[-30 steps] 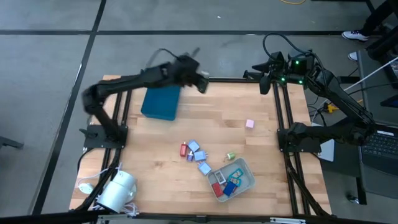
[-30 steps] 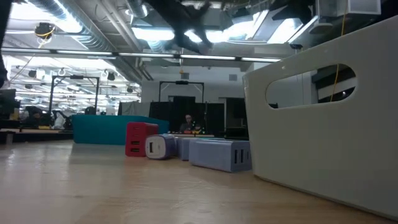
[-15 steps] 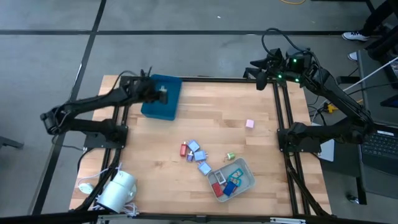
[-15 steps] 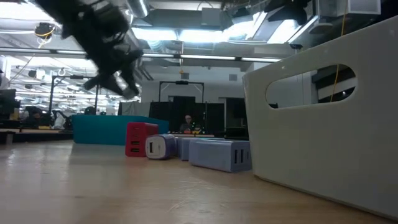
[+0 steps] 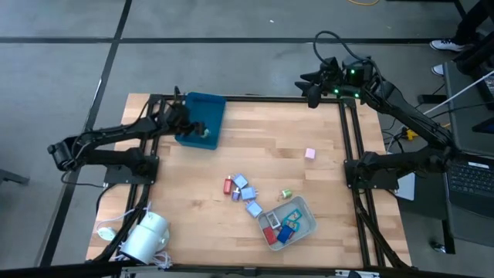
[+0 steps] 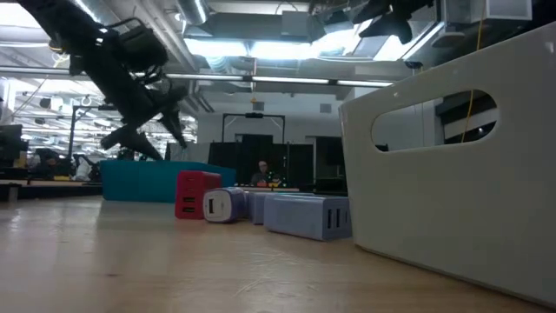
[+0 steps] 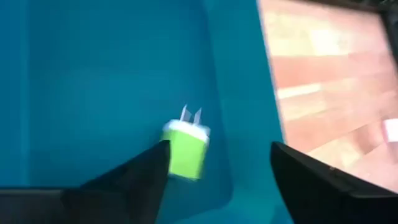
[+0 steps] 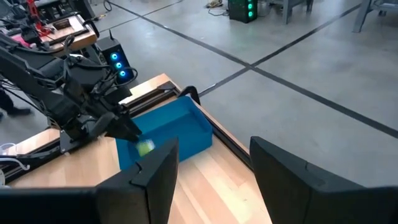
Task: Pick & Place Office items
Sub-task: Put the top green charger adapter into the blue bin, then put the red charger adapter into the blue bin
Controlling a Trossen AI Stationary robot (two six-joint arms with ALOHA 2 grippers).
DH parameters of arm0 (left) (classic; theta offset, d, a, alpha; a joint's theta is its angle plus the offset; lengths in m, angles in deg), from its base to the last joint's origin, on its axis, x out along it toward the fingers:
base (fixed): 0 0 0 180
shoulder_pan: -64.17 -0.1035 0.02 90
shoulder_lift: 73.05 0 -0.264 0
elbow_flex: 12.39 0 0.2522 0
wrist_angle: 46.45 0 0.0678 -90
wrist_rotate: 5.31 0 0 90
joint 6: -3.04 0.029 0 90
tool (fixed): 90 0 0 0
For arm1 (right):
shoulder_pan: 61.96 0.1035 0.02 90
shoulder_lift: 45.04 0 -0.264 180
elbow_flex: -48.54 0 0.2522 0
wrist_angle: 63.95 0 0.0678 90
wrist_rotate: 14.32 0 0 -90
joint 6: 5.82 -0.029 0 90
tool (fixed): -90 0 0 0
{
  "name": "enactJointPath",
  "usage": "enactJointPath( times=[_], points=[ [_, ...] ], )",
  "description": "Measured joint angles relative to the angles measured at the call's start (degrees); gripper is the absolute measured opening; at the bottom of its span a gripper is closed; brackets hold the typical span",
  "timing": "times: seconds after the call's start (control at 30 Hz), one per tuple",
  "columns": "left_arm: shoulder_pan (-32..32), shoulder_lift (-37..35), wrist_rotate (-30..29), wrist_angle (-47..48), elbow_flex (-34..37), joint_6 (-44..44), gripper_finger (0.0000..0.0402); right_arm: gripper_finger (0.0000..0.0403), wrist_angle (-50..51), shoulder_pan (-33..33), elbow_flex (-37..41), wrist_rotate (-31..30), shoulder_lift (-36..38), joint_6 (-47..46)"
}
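My left gripper (image 5: 193, 126) hangs open over the near end of the dark teal tray (image 5: 202, 112), also seen in the low view (image 6: 139, 132). In the left wrist view the gripper (image 7: 217, 180) is empty, and a green block with white prongs (image 7: 186, 148) lies on the tray floor below it (image 5: 204, 132). Several small blocks (image 5: 243, 189) lie mid-table, a red one (image 6: 195, 193) among them. A pink one (image 5: 309, 154) lies apart. My right gripper (image 8: 214, 180) is open and empty, raised at the table's far right corner (image 5: 312, 86).
The pale grey tray (image 5: 292, 220) sits near the table's near edge with several items inside; it fills the right of the low view (image 6: 452, 148). A small yellow-green item (image 5: 285, 194) lies beside it. A white round device with a cable (image 5: 147, 235) sits at the near left corner.
My left arm has swung from the table's far middle toward the left edge and come down over the teal tray. The green block now shows on the tray floor below its fingers. My right gripper has shifted a little toward the table's left.
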Motion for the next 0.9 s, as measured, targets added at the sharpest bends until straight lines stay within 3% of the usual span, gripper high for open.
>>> enactJointPath(
  times=[0.13, 0.37, 0.47, 0.6, 0.7, 0.9],
  points=[
    [-0.73, 0.02, 0.25, -1.88, -1.31, 1.17, 0.0316, 0.0203, -0.08, 0.0, 0.0, -0.01, 0.0, 0.0],
    [2.07, 0.52, 10.68, -3.98, -11.65, 13.12, 0.0308, 0.0204, -0.07, 0.0, 0.0, 0.21, 0.04, 0.0],
    [5.29, 3.04, 9.75, 9.46, -20.07, 16.6, 0.0302, 0.0204, -0.07, 0.0, 0.0, 0.21, 0.04, 0.02],
    [11.98, 9.84, 0.15, 29.69, -30.86, 19.36, 0.0298, 0.0204, -0.05, 0.0, 0.0, 0.21, 0.07, 0.02],
    [17.1, 15.05, -4.41, 34.92, -37.19, 14.36, 0.0297, 0.0204, -0.05, 0.09, 0.0, 0.21, 0.07, 0.02],
    [26.92, 25.3, -9.06, 41.0, -45.63, -6.1, 0.0296, 0.0204, -0.05, 0.74, 0.0, 1.53, 0.11, 1.57]
  ],
)
